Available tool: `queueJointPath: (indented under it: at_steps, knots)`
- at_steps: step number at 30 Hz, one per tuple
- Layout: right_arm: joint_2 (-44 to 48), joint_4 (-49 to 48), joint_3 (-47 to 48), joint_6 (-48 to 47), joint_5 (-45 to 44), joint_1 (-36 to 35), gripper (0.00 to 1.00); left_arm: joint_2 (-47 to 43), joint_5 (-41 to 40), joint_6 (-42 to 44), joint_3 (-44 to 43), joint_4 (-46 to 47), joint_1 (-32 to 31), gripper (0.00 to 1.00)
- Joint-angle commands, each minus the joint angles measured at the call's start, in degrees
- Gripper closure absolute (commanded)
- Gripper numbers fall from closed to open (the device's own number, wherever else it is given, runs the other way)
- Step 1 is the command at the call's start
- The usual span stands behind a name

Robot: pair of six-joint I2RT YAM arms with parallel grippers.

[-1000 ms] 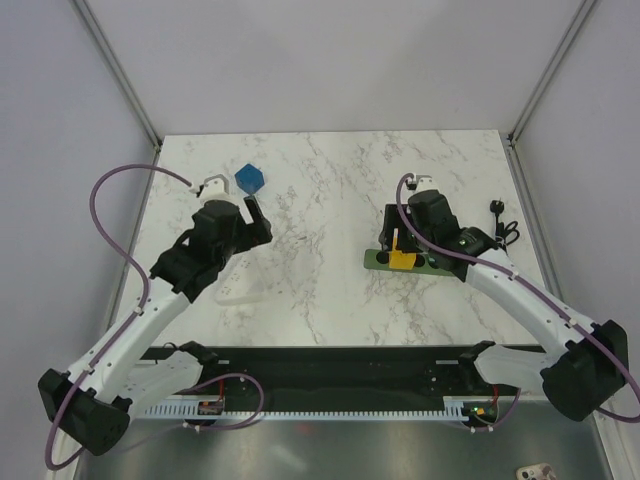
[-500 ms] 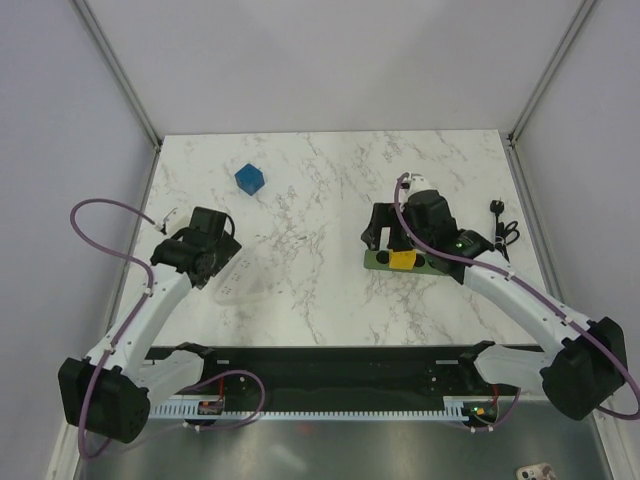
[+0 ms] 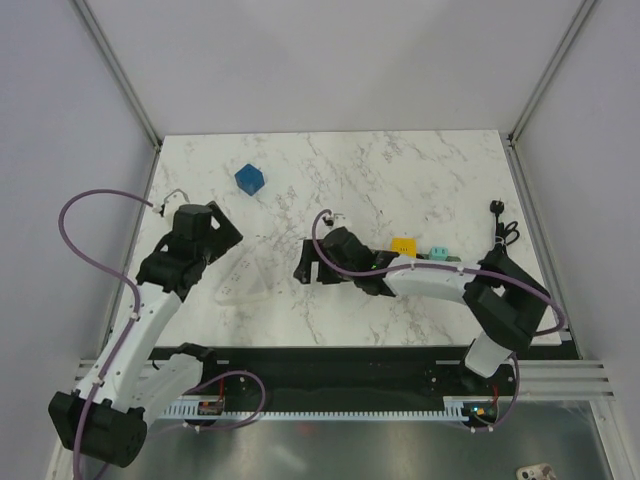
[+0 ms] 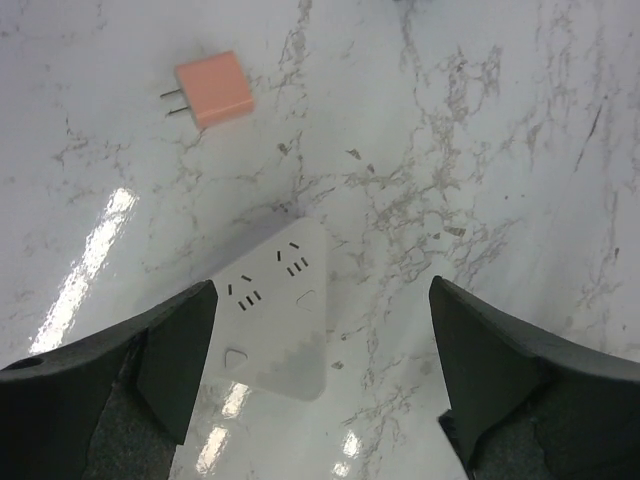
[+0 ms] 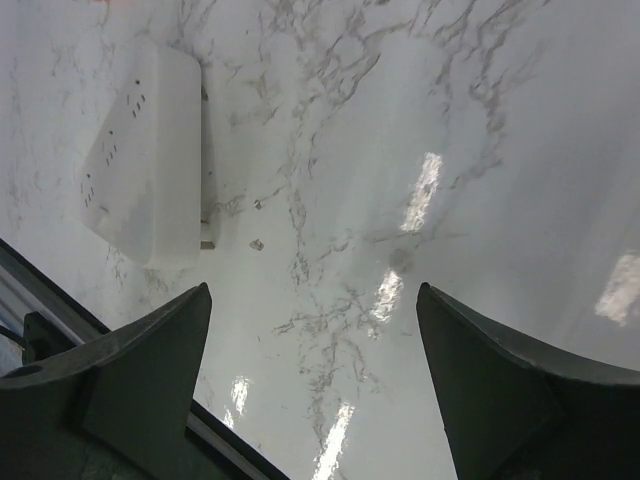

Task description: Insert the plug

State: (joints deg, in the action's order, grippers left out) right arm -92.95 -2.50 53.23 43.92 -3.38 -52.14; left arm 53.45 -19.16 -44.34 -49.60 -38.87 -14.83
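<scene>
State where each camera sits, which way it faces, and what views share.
Top external: fixed above and behind, looking down on the white marble table; both arms in view.
Left wrist: on the left arm, facing down at a flat white plastic socket strip; open left gripper frames it.
Right wrist: on the right arm, facing down at the table; open right gripper shows.
Shared: both wrist views show the socket strip.
</scene>
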Motion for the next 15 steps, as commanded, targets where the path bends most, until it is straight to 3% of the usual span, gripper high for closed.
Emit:
queueJointPath:
  at_steps: [1, 4, 9, 15]
  knots:
    - [-4.42, -7.68, 3.63, 7.48, -5.23, -3.75, 0.09, -3.44, -1.05, 6.89, -1.90, 4.94, 0.24, 0.06]
    - [-7.06, -11.46, 3.28, 13.19, -7.34, -5.86, 0.09, -5.71, 0.69, 7.77, -1.20, 5.56, 0.24, 0.04]
    - [-10.14, -12.27, 6.00, 18.04, -11.64, -9.38, 0.11, -10.38, 13.51, 14.36, 0.56, 11.27, 0.24, 0.02]
    - [-16.46, -9.55, 11.44, 18.13, -13.50, -13.16, 0.14, -15.92, 14.25, 16.83, 1.09, 12.24, 0.24, 0.02]
